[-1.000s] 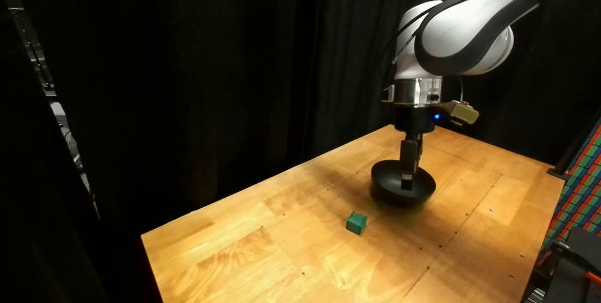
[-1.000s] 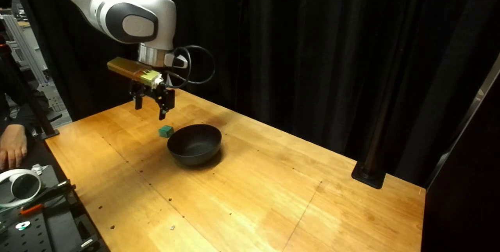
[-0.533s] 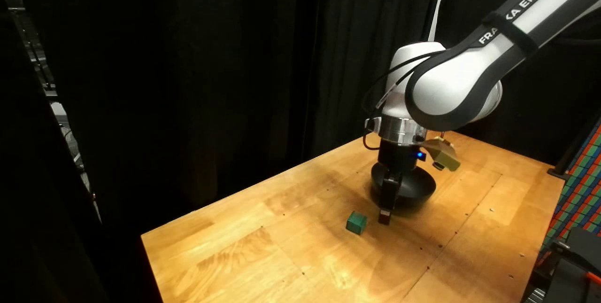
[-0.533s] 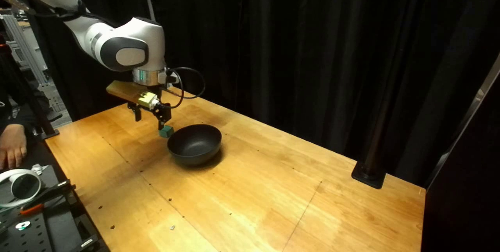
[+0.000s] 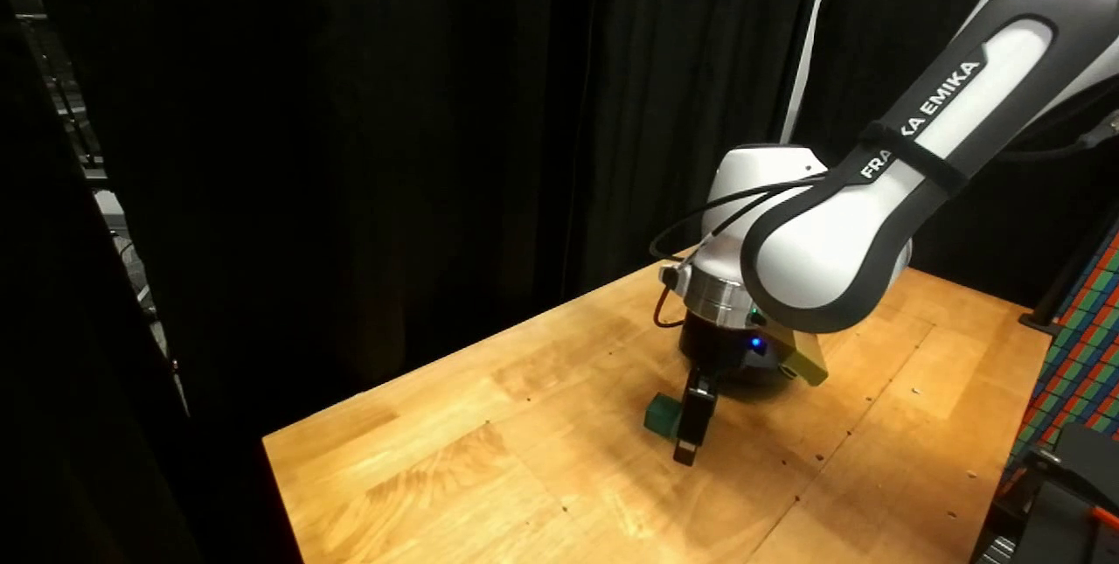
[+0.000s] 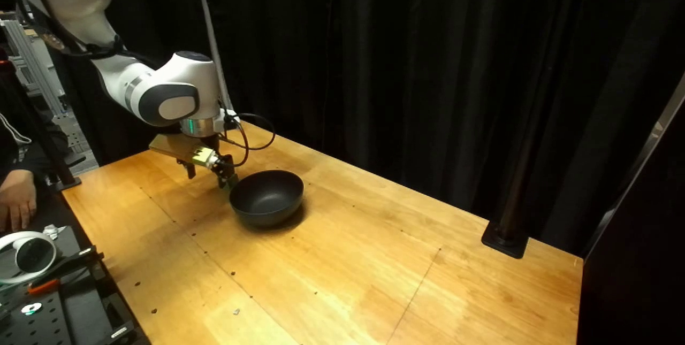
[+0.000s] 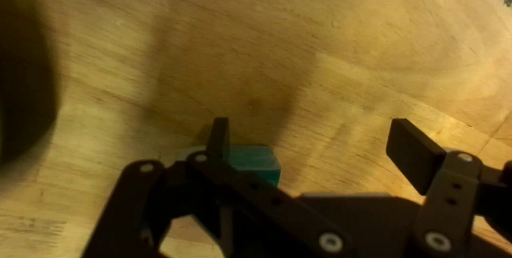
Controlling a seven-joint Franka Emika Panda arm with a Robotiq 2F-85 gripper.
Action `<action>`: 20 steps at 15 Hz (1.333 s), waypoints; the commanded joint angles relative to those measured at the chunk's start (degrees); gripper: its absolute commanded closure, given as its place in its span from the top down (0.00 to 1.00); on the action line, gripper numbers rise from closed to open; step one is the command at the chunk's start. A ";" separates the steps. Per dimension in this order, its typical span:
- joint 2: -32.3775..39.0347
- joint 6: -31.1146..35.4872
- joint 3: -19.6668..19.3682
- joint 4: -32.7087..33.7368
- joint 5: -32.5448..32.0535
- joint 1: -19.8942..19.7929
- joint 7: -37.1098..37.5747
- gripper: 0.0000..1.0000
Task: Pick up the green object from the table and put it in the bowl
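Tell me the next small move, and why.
Probably shift the open fingers slightly toward the bowl before closing: in the wrist view, the green cube sits off-centre, partly hidden by the finger nearer the bowl and apart from the other.

Bare table (image 7: pixel 90 122) lies between fingers (image 7: pixel 219 138) and bowl (image 7: pixel 26 74).

White-and-grey arm (image 5: pixel 813 258) – "EMIKA" lettering (image 5: pixel 948 92), black cables (image 5: pixel 791 185), silver wrist ring (image 5: pixel 717 297), black end effector (image 7: pixel 312 142) – round screws (image 7: pixel 331 242)
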 commanded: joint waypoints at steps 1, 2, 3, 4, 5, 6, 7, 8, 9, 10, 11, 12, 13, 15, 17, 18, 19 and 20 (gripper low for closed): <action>3.39 2.76 0.39 2.82 -3.00 0.32 1.26 1.00; 4.00 3.22 0.29 3.48 -3.63 0.36 1.48 1.00; 4.47 3.59 0.26 3.99 -4.10 0.34 1.70 1.00; 4.91 4.66 -0.15 4.47 -4.82 0.65 2.17 1.00; 5.14 4.66 -0.38 5.09 -5.49 0.75 2.59 1.00; 5.37 5.18 -0.73 5.58 -6.14 0.87 3.11 1.00; 5.59 5.27 -0.97 6.08 -6.65 0.90 3.51 1.00; 5.86 5.48 -1.03 6.62 -7.04 0.80 3.84 1.00; 6.05 5.62 -1.06 7.09 -7.33 0.67 4.10 1.00; 6.18 5.65 -1.32 7.49 -7.63 0.83 4.47 1.00; 6.28 5.66 -1.96 7.86 -8.17 1.34 5.13 1.00; 6.38 5.86 -2.50 8.11 -8.67 1.70 5.65 0.75; 6.37 5.85 -3.01 8.27 -9.09 2.03 6.23 0.75; 6.36 5.98 -3.89 8.43 -10.04 2.48 7.32 0.58; 6.42 6.07 -4.91 8.39 -10.78 2.91 8.33 0.42; 6.44 5.80 -5.18 8.45 -10.88 2.96 8.74 0.34; 6.25 5.30 -5.52 8.39 -10.98 2.88 9.13 0.34; 5.80 5.07 -5.94 8.19 -11.24 3.00 9.68 0.34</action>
